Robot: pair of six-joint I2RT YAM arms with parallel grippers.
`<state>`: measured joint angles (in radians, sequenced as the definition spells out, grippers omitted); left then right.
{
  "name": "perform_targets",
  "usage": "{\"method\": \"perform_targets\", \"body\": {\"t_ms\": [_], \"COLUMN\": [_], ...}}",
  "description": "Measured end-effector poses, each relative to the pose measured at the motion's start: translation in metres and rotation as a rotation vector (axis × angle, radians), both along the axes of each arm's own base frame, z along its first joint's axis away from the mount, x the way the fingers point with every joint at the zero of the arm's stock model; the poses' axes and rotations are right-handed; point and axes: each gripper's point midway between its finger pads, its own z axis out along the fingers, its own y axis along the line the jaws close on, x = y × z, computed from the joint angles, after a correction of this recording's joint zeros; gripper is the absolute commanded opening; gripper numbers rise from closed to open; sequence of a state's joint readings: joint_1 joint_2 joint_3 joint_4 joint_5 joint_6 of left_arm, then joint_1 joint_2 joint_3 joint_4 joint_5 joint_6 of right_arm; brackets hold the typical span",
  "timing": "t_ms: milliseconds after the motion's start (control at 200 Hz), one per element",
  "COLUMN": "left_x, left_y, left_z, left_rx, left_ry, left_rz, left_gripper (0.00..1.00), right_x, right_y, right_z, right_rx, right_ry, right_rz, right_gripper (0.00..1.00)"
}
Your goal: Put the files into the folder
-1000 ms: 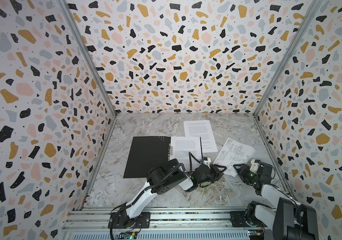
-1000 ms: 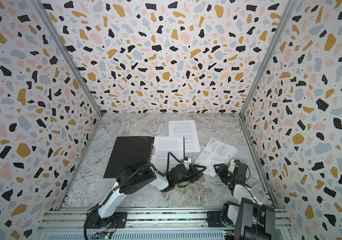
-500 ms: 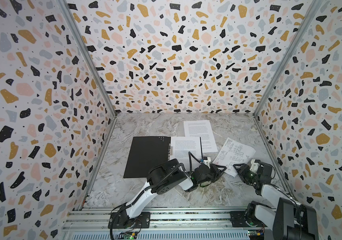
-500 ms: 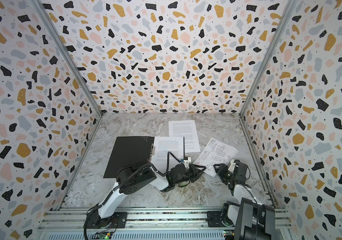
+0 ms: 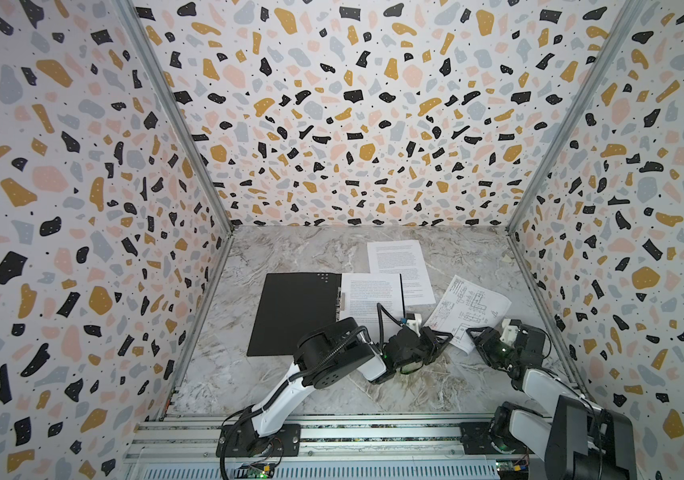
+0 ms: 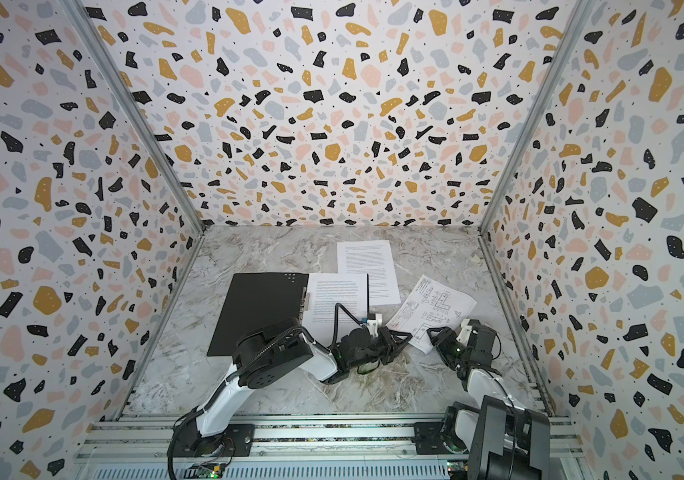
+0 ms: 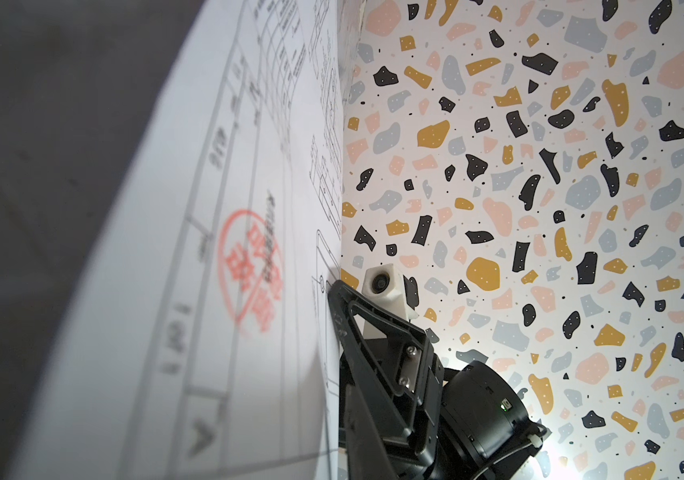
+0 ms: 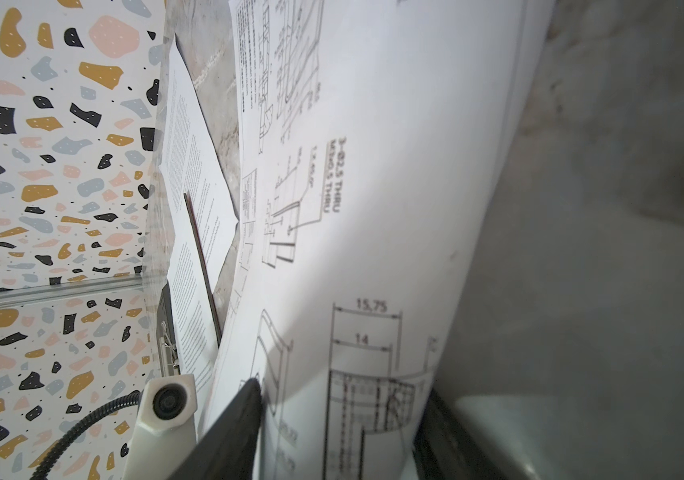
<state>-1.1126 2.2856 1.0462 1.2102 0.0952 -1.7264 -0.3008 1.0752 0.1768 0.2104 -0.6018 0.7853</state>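
Left gripper (image 5: pixel 447 337) closed onto drawing sheet (image 5: pixel 473 303); right gripper (image 5: pixel 472 332) apart; folder (image 5: pixel 290 311) holds text sheet (image 5: pixel 369 299).

The marbled tabletop (image 5: pixel 415 395) carries the open black folder (image 5: pixel 294 311), a text sheet (image 5: pixel 394 257) and the drawing sheet (image 5: pixel 473 303).

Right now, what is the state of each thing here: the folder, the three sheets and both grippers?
folder, open, flat, black inside up.
near text sheet, flat on the folder's right half.
far text sheet, flat on the table, one corner overlapped by the folder.
drawing sheet, near edge lifted and curved.
left gripper, at that sheet's near corner; grip unclear.
right gripper, at its near edge; grip unclear.
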Motion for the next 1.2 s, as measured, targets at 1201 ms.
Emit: {"method": "perform_targets", "body": {"t_ms": [1201], "left_x": [0.008], "left_y": [-0.001], "left_z": [0.025], "left_rx": [-0.045], "left_ry": [-0.038], "left_rz": [-0.003], "left_gripper": [0.01], "right_x": [-0.003], "right_y": [-0.044], "right_z": [0.013], "right_rx": [0.057], "right_ry": [-0.057], "right_rz": [-0.073], "right_gripper": [0.88]}}
